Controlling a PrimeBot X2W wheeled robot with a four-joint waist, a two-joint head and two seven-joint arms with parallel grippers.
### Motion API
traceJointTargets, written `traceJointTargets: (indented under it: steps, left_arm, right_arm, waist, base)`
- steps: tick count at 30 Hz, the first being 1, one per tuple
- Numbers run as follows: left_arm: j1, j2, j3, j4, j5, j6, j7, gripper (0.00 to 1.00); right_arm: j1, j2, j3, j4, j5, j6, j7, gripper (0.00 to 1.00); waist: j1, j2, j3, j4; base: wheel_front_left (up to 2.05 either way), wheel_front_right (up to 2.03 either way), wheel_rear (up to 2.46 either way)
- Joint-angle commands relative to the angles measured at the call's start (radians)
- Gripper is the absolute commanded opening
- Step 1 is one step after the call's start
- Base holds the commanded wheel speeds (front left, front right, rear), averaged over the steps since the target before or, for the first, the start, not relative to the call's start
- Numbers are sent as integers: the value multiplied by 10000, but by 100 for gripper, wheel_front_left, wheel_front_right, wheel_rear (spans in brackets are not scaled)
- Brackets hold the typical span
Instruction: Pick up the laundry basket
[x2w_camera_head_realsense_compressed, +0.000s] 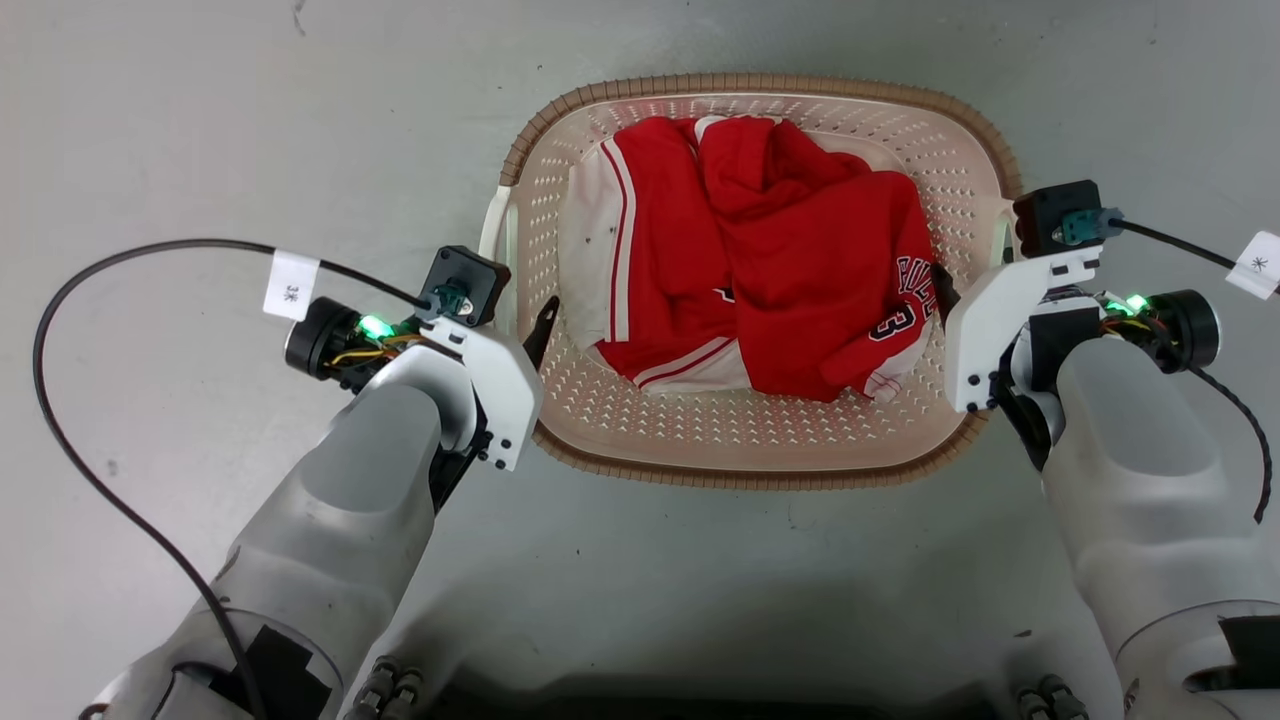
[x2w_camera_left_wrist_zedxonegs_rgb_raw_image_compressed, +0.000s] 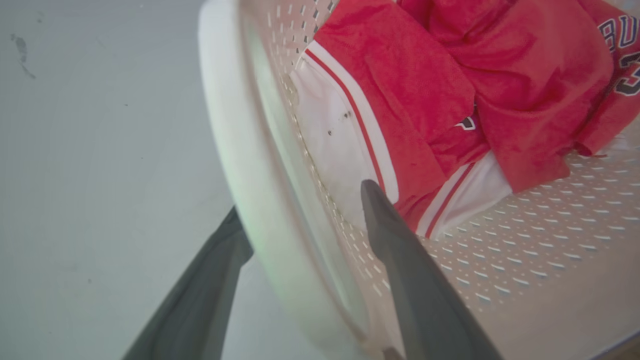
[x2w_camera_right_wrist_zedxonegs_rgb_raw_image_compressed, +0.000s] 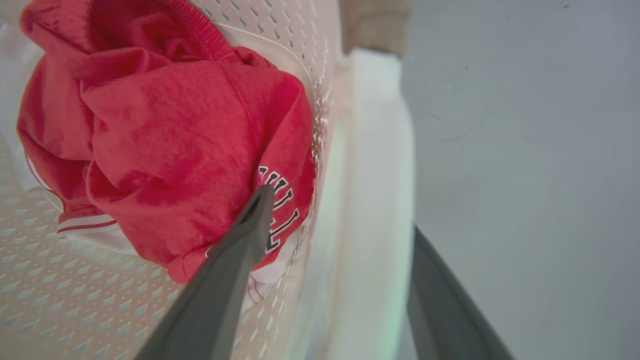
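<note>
The laundry basket (x2w_camera_head_realsense_compressed: 760, 85), cream and perforated with a brown ribbed rim, sits on the grey floor with red and white jerseys (x2w_camera_head_realsense_compressed: 800, 270) heaped inside. My left gripper (x2w_camera_head_realsense_compressed: 520, 310) is open and straddles the basket's white left handle (x2w_camera_left_wrist_zedxonegs_rgb_raw_image_compressed: 235, 125): one finger (x2w_camera_left_wrist_zedxonegs_rgb_raw_image_compressed: 400, 260) is inside the wall, the other outside. On the opposite side my right gripper (x2w_camera_head_realsense_compressed: 975, 280) is open too, astride the white right handle (x2w_camera_right_wrist_zedxonegs_rgb_raw_image_compressed: 375, 150). Its inner finger (x2w_camera_right_wrist_zedxonegs_rgb_raw_image_compressed: 235, 260) lies against the red jersey (x2w_camera_right_wrist_zedxonegs_rgb_raw_image_compressed: 190, 140) and its outer finger is over the floor.
Bare grey floor (x2w_camera_head_realsense_compressed: 200, 120) surrounds the basket on all sides. A black cable (x2w_camera_head_realsense_compressed: 60, 330) loops off my left wrist over the floor, and another cable (x2w_camera_head_realsense_compressed: 1180, 240) runs from the right wrist. My base shows at the bottom edge.
</note>
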Motion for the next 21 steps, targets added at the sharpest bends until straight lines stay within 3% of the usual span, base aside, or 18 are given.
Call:
traceJointTargets:
  steps: [1, 9, 10, 11, 12, 13, 21]
  left_arm:
    - [-128, 42, -111, -7, -88, 12, 32, 100]
    - [-361, 251, -1114, 79, -964, 12, 132, 100]
    - [-312, 231, -1225, 81, -1118, 12, 215, 80]
    - [-256, 221, -1358, 34, -1236, 12, 271, 10]
    - [-228, 239, -1484, -27, -1374, 12, 341, 0]
    - [-226, 287, -1604, -67, -1495, 12, 359, 0]
    - [-137, 525, -2550, -264, -2366, 10, 500, 0]
  right_arm:
    - [-167, -2, -27, 55, -80, -6, 12, 100]
    - [-333, 29, -154, 304, -224, -6, -42, 100]
    - [-332, 29, -160, 350, -211, -6, -56, 100]
    - [-327, 26, -153, 401, -173, -6, -60, 47]
    - [-323, 26, -150, 455, -145, -6, -53, 9]
    - [-324, 21, -153, 491, -139, -6, -78, 0]
    - [-310, -68, -52, 782, -68, -6, -162, 0]
  waist:
    - [-1, 0, 25, 10]
    - [-1, 0, 92, 41]
    - [-1, 0, 81, 42]
    - [-1, 0, 68, 47]
    - [-1, 0, 57, 51]
    - [-1, 0, 45, 54]
    - [-1, 0, -179, 74]
  base:
    - [0, 0, 0]
    - [0, 0, 0]
    - [0, 0, 0]
    - [0, 0, 0]
    - [0, 0, 0]
    - [0, 0, 0]
    - [0, 0, 0]
